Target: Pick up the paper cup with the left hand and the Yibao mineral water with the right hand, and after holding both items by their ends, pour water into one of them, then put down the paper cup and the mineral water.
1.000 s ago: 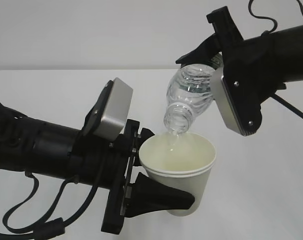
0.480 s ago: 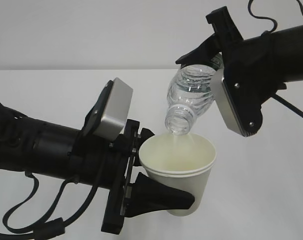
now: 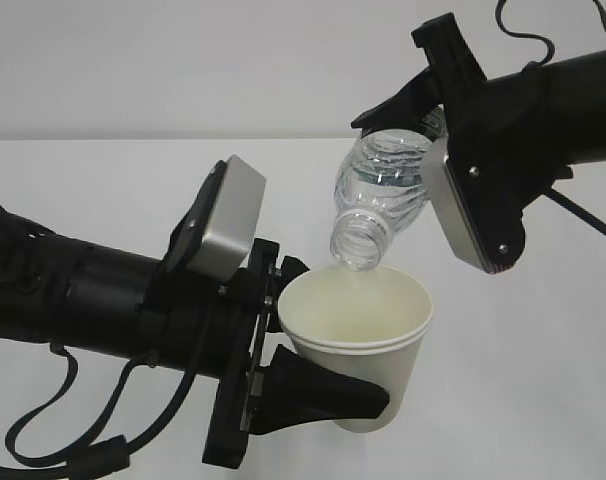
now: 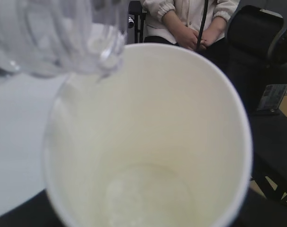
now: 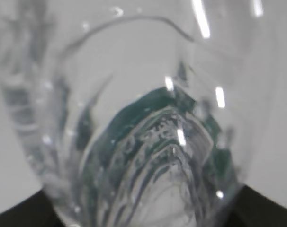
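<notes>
Bottle (image 3: 381,195) tipped steeply, neck down-left, mouth just above the far rim of the cup (image 3: 358,340). Right gripper (image 3: 423,112) clamps the bottle's upper end; left gripper (image 3: 318,335) grips the cup low, upright, off the table (image 3: 543,380). Bottle's long axis slants toward the cup opening.

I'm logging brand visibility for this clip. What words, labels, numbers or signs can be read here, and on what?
No text can be read in any view.
Yibao mineral water: its green label shows only as a blurred colour patch through the plastic; no lettering legible.
Paper cup: plain white, no print.
Grey modules on both arms: no markings visible.
Tag on the dark equipment behind: too small and blurred to read.
</notes>
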